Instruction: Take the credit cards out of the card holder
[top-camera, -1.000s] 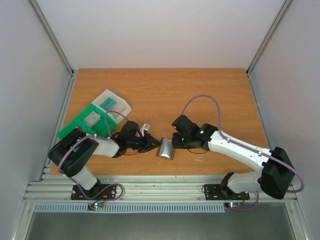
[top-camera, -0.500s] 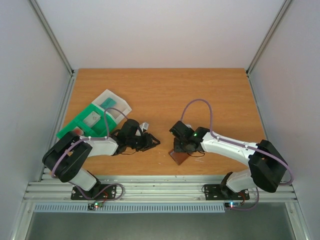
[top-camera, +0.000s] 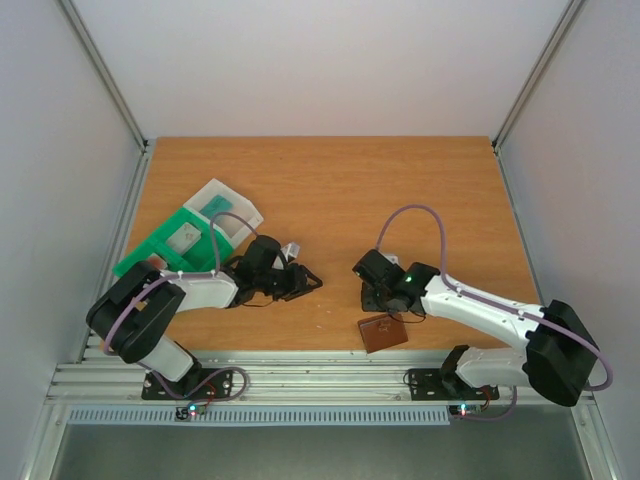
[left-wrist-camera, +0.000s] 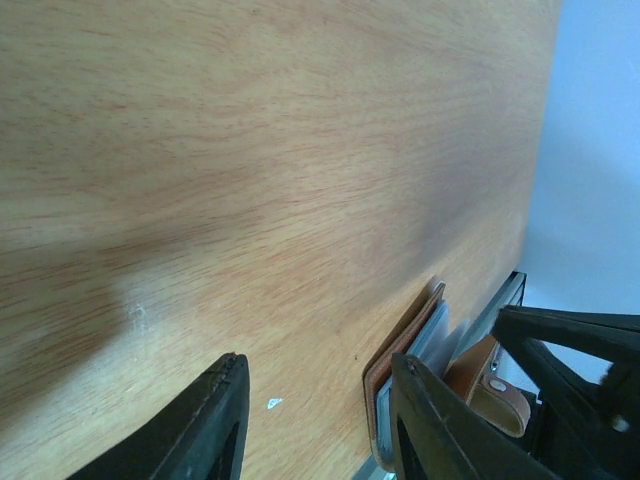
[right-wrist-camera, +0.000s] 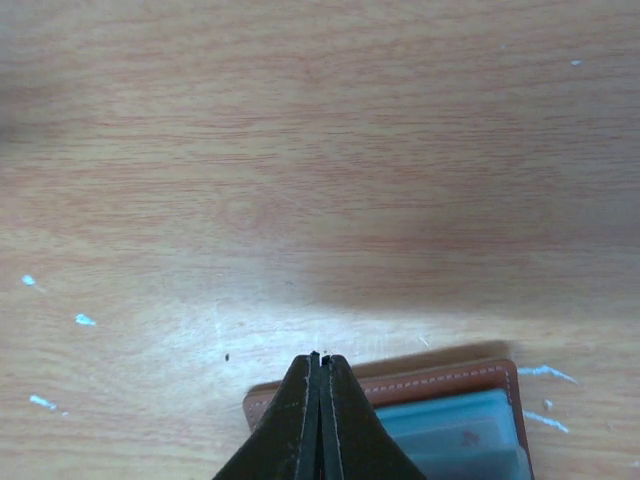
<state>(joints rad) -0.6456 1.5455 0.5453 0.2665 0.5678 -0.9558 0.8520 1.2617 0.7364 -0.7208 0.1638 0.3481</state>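
Since a second ago the small flat brown stitched card holder (top-camera: 383, 333) has left the gap between my arms and now lies flat on the orange wooden desk (top-camera: 320, 190), by its front edge. My right fingers (right-wrist-camera: 305, 420) are pressed together, empty, with their tips over its far edge. My left fingers (left-wrist-camera: 215, 430) are spread, gripping nothing, off to its left.

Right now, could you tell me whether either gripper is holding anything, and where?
Nothing seems held. The left gripper is open and empty; the right gripper is shut at the edge of the wallet, with nothing between its fingers.
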